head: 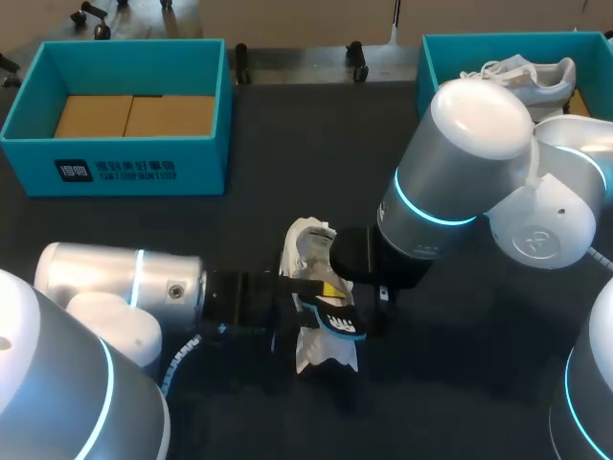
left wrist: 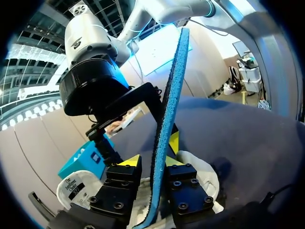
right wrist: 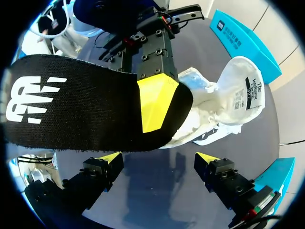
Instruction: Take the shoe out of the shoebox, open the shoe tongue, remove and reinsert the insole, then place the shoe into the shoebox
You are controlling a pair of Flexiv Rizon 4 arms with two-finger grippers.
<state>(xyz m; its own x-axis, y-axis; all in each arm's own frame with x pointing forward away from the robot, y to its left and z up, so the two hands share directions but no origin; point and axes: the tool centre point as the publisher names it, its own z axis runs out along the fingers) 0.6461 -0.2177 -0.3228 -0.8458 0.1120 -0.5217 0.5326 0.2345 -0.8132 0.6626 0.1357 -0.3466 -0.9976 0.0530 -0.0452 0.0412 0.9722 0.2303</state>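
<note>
Black foam with a blue edge, is that the insole (head: 330, 314) out of the shoe already?

It is. The left gripper (left wrist: 151, 162) is clamped on it, one yellow tip pressing on each face, and holds it just over the shoe.

And the shoe itself?

The white shoe (head: 308, 251) lies on the dark counter (head: 460, 374), right under and behind the insole. Its tongue stands open. Nothing grips it, as far as I can see.

What about the other arm?

The right gripper (right wrist: 158, 158) hangs just beside the shoe, on the side away from the left arm. Its fingers are spread apart with nothing between them.

So where are we in the job?

At the turn, I'd say: removal done, reinsertion to come. The next move calls for lining up the insole's toe end with the shoe's mouth and sliding it in flat. The foam looks floppy and may buckle. The shoe is loose too, so I'd expect the right gripper to have to steady it or hold the tongue back.

And after that?

Back into a box. Two teal ones stand at the far edge. The left shoebox (head: 124, 158) holds only brown card, and the right shoebox (head: 450, 57) has a second white shoe (head: 532, 77) in it. Which one is meant, I can't tell.
</note>
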